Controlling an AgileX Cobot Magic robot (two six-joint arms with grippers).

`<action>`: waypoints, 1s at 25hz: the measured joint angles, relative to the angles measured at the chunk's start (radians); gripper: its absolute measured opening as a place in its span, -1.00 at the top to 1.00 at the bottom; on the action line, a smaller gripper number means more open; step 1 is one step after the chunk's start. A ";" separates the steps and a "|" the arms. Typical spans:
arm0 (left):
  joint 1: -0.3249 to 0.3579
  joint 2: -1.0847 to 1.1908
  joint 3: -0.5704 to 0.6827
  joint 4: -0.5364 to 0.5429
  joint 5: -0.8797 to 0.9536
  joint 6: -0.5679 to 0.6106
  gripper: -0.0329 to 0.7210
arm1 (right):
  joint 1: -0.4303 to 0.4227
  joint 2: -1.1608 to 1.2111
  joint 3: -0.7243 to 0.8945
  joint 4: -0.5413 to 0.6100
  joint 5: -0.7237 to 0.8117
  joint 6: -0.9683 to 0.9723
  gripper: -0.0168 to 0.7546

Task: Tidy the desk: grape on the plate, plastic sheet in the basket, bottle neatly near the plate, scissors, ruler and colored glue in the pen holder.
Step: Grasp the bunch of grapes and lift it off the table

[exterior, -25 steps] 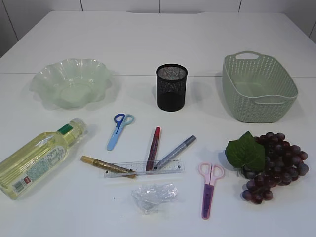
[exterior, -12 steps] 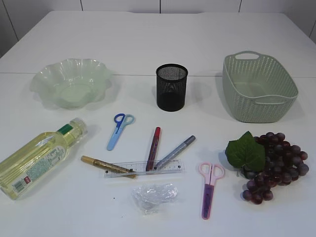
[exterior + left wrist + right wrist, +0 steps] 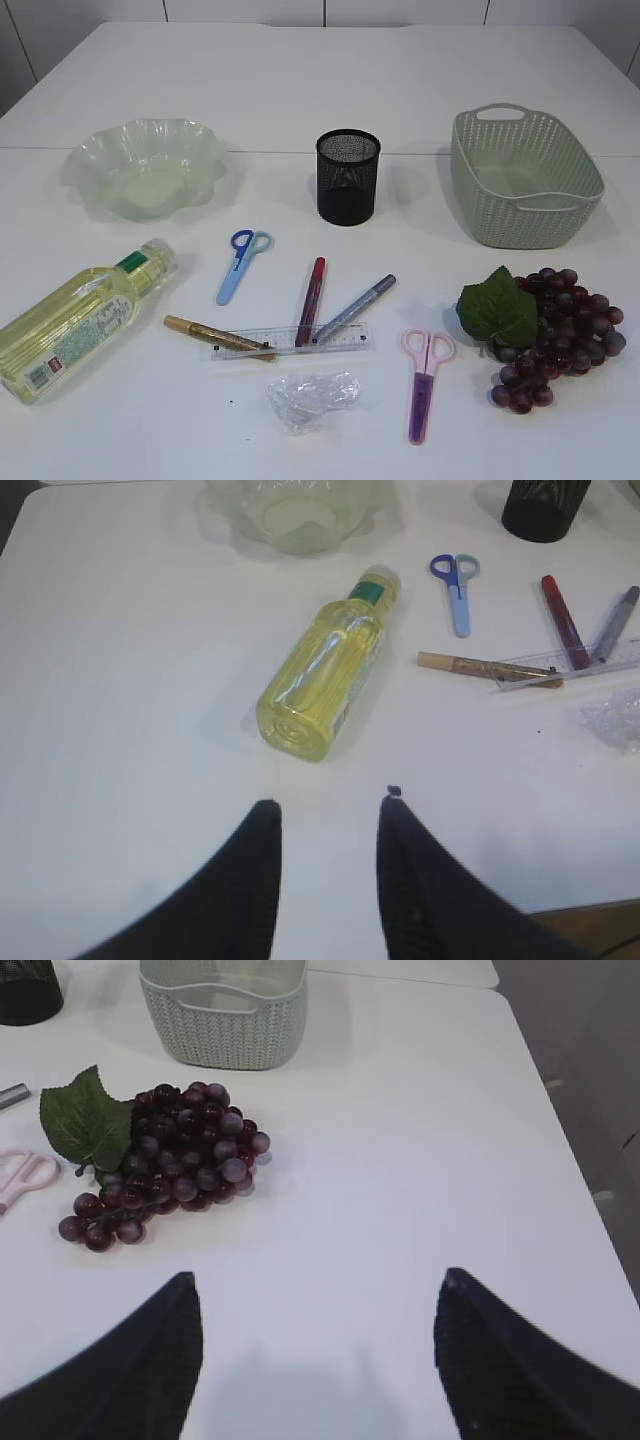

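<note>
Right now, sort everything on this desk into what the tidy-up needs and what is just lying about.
Part of the job:
grape bunch
green plate
plastic sheet
woven basket
oil bottle
blue scissors
pink scissors
clear ruler
gold glue pen
red glue pen
silver glue pen
mesh pen holder

Just lying about:
nothing visible

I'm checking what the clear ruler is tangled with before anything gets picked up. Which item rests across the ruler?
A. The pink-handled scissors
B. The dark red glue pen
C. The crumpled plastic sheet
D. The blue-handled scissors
B: the dark red glue pen lies with its lower end across the clear plastic ruler; both scissors and the sheet lie apart from it.
</note>
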 joint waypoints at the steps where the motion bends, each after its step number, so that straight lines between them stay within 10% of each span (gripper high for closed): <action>1: 0.000 0.000 0.000 0.000 0.000 0.000 0.28 | 0.000 0.000 0.000 0.002 0.000 0.000 -0.50; 17: 0.000 0.000 0.000 -0.003 0.000 0.000 0.23 | 0.000 0.177 -0.060 0.112 0.031 0.044 -0.50; 25: 0.000 0.110 0.000 -0.015 0.000 -0.022 -0.45 | 0.000 0.480 -0.178 0.137 -0.001 0.124 -0.50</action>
